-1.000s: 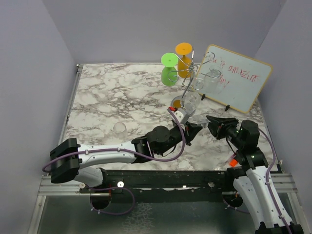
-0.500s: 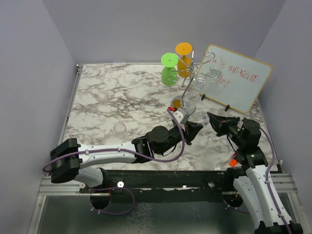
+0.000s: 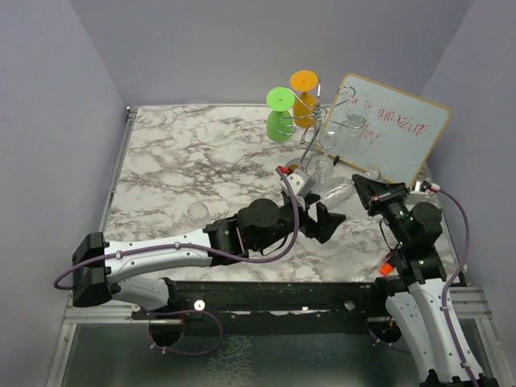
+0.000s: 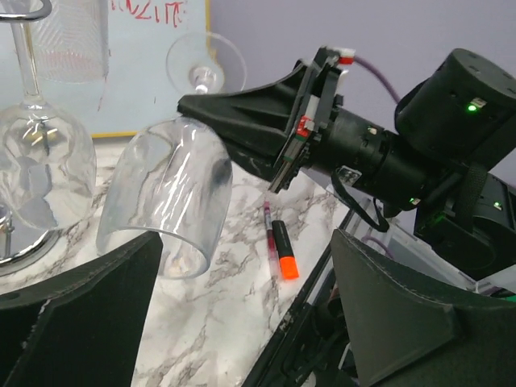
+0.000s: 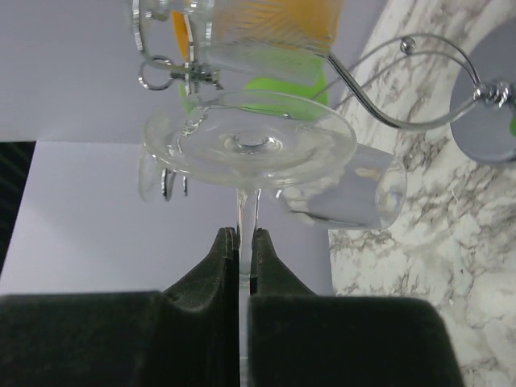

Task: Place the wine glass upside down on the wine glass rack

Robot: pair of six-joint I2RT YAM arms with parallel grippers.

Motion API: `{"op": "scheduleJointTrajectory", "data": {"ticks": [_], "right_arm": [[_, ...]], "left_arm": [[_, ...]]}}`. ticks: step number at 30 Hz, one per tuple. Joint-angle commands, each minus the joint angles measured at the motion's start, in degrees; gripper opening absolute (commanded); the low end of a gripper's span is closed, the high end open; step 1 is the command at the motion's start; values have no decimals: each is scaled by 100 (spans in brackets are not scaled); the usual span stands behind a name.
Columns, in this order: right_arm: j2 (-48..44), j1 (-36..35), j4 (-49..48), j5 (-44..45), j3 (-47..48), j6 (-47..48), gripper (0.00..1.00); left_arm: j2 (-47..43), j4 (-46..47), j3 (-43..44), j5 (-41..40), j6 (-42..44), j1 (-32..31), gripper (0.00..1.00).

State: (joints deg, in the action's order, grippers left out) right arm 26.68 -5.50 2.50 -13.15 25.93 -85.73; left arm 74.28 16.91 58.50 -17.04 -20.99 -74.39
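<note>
Treat the wine glass (image 4: 165, 201) as brittle and slick: your right gripper (image 5: 243, 240) pinches its thin stem, your left gripper (image 4: 246, 266) stands wide open.

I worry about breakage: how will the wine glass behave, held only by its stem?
Probably fragile: the wine glass looks thin and clear. Likely slippery too, since the right gripper pinches only its smooth, narrow stem. With the bowl tilted out beyond the grip, it may swivel in the jaws if jolted.
</note>
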Motion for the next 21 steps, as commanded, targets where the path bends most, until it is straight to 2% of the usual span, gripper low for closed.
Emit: {"op": "scheduleJointTrajectory", "data": {"ticks": [1,13,21], "right_arm": [[-368,-22,-454,192,119,1224,1],[-1255,-22,-1036,43,41,3265,1],[-1123,-22,-1939,-1595,198,4796,1]], "left_arm": [[-282,-1058,442,-115,-51,-9,88],[-966,-1448,90,-500,-22,-14,95],[-1140,-1655,522,-28,131,42,99]]}}
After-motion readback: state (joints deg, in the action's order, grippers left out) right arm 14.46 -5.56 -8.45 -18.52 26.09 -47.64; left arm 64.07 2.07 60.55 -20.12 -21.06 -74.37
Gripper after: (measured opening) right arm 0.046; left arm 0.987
